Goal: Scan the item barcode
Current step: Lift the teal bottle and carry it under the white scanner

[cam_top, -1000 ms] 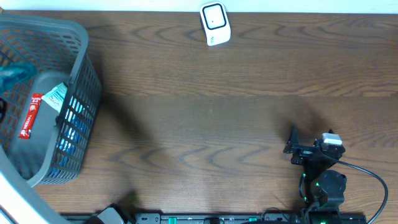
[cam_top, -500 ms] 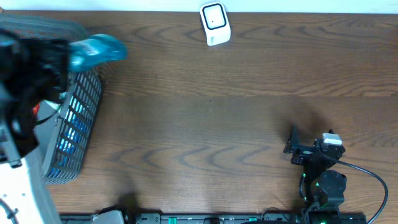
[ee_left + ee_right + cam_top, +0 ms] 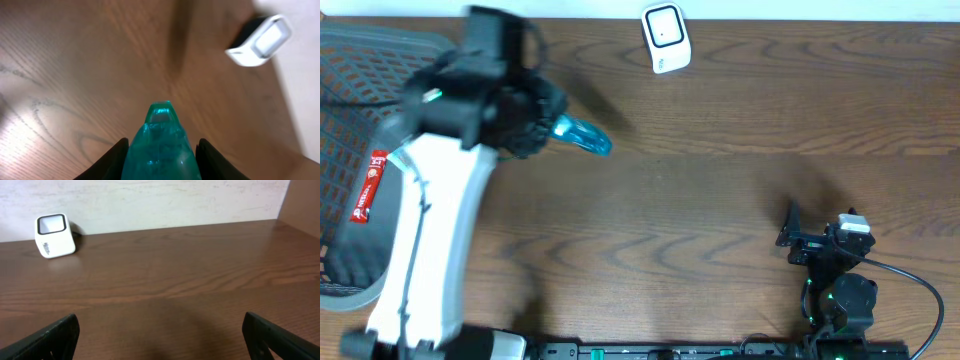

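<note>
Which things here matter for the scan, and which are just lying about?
In play: teal item, held in left gripper; scanner at the far edge.
Lying about: basket; red packet in it; right gripper, open and empty.

A grey mesh basket (image 3: pixel 360 70) sits at the far left of the table (image 3: pixel 720 200), with a red packet (image 3: pixel 367 187) lying inside it. The table is dark brown wood, and a pale wall (image 3: pixel 150 200) rises behind its far edge.

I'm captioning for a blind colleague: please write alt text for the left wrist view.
The left gripper holds a translucent teal item between its dark jaws above a brown wooden table. A white scanner sits blurred at the upper right.
</note>
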### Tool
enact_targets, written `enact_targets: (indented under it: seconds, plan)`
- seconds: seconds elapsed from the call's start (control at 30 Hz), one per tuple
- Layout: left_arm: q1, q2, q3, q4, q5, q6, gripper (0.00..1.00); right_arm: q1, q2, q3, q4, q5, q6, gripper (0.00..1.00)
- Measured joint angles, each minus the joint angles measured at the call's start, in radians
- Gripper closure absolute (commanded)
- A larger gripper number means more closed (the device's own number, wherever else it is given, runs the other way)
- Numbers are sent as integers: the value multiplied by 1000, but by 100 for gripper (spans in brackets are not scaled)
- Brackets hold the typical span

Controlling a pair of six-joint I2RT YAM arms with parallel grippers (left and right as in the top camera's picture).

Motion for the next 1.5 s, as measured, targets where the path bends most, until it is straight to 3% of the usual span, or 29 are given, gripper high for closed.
enact_targets:
  seconds: [0.2,0.5,0.97,1.37,1.5]
  plan:
    - [-134,224,0,38,-64,-113,71,0,0,0,0,0,0,1]
    - [-262,455,0,159,-152,-146,71,0,0,0,0,0,0,1]
    - [-346,469,-3,204,-320,-155,70,0,0,0,0,0,0,1]
    - [-365,493,-19,186,-324,-426,69,0,0,0,0,0,0,1]
    - [-365,493,-19,177,-324,-468,60,0,0,0,0,0,0,1]
